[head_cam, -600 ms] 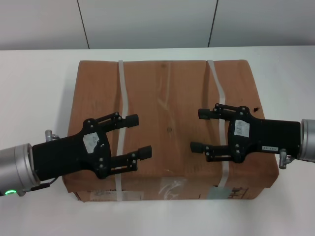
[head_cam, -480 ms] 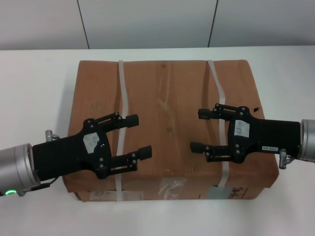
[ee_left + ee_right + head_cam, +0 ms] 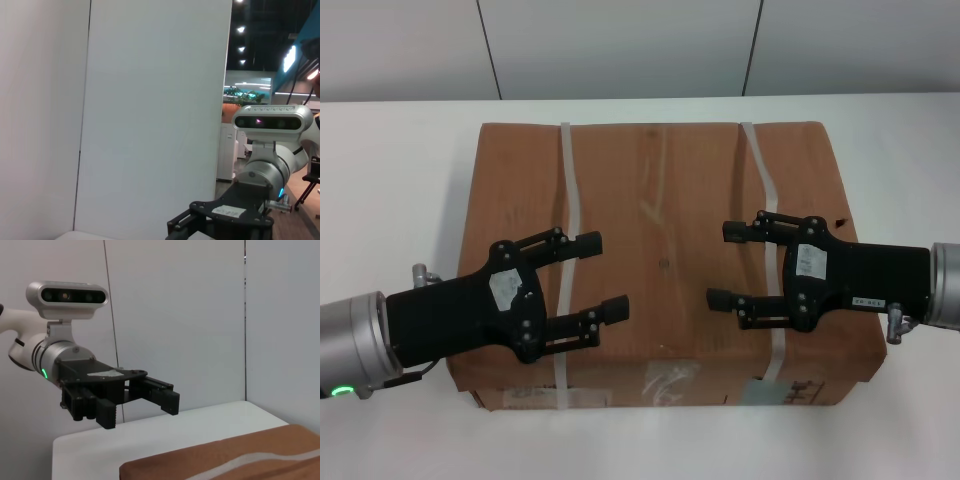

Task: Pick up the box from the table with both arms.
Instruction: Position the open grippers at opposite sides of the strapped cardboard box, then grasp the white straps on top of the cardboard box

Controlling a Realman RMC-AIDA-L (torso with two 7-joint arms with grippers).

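Head view: the box (image 3: 665, 260) sits flat on the white table (image 3: 390, 190), near its middle, not yet lifted. My left hand (image 3: 602, 277) and right hand (image 3: 728, 264) both hover over its top face, fingers spread, gripping nothing, tips pointed at each other. Judgement: a top grasp won't work; I should bring each hand out past the short ends, lower, then press inward evenly and lift level. The box's long axis runs left to right across me; the straps (image 3: 570, 215) cross it front to back; the printed side faces me.
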